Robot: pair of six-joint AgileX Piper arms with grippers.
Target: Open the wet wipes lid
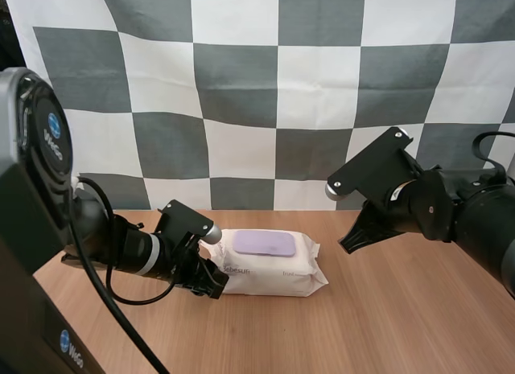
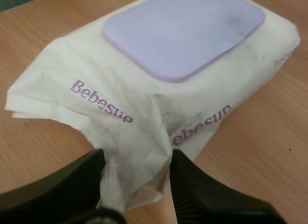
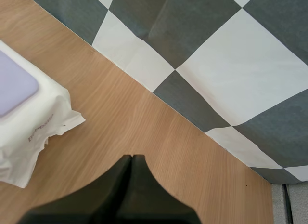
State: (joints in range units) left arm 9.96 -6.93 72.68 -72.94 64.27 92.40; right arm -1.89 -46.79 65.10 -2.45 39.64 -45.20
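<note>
The left gripper (image 2: 135,162) pinches the crimped end flap of the soft white plastic pack of wet wipes (image 2: 144,106) between its two black fingers (image 2: 195,192), and the wrapper bunches and creases between them. In the high view this gripper (image 1: 212,279) sits low at the pack's left end. The pack (image 1: 278,271) lies flat on the light brown wooden table (image 1: 394,314), near the middle, with purple lettering along its side. Its flat lilac rounded-rectangle plastic lid (image 2: 185,33) lies closed on the top face. The right gripper (image 3: 132,160) has its fingers pressed together into one dark wedge, holding nothing. It hangs above bare table just beyond the pack's right end (image 3: 33,132), apart from it.
</note>
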